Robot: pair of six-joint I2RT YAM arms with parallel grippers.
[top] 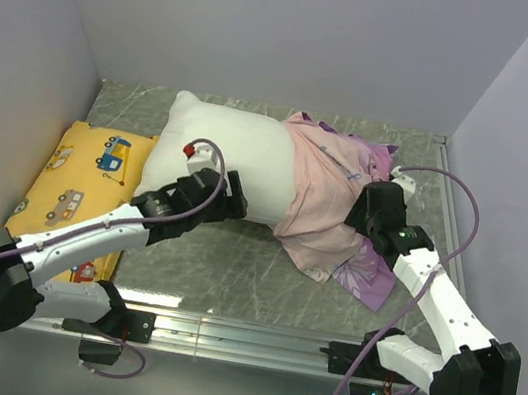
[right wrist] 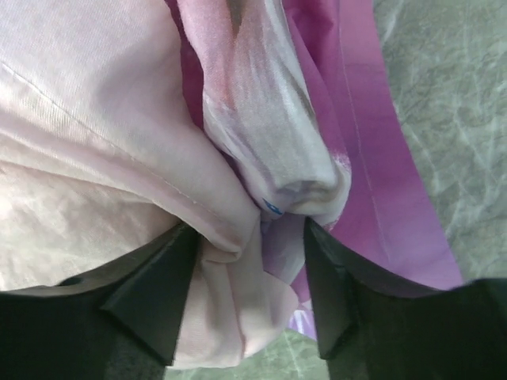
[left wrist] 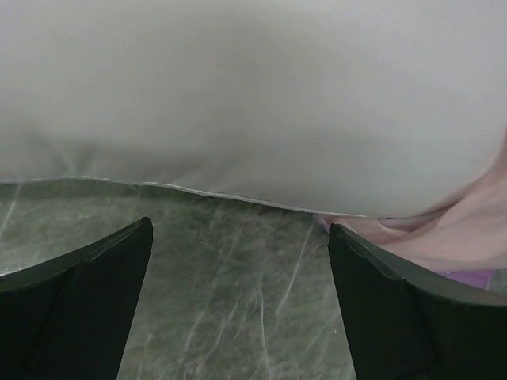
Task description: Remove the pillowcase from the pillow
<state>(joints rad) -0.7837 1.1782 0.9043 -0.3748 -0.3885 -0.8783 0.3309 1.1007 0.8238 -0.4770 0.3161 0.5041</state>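
The white pillow (top: pixel 220 160) lies across the back of the table, its left part bare. The pillowcase (top: pixel 323 197), pale pink inside out with purple edges, covers the pillow's right end and trails onto the table. My left gripper (top: pixel 235 199) is open and empty at the pillow's near edge. In the left wrist view its jaws (left wrist: pixel 239 226) stand wide over bare table, with the pillow (left wrist: pixel 253 103) just beyond and the pillowcase (left wrist: pixel 467 229) at the right. My right gripper (top: pixel 363 210) is partly open around a bunched fold of pillowcase (right wrist: pixel 103 158), which fills the gap between its fingers (right wrist: pixel 249 229).
A yellow cushion (top: pixel 73 188) printed with cartoon vehicles lies at the left against the wall. Grey walls close in the left, back and right sides. A metal rail (top: pixel 241 334) runs along the near edge by the arm bases.
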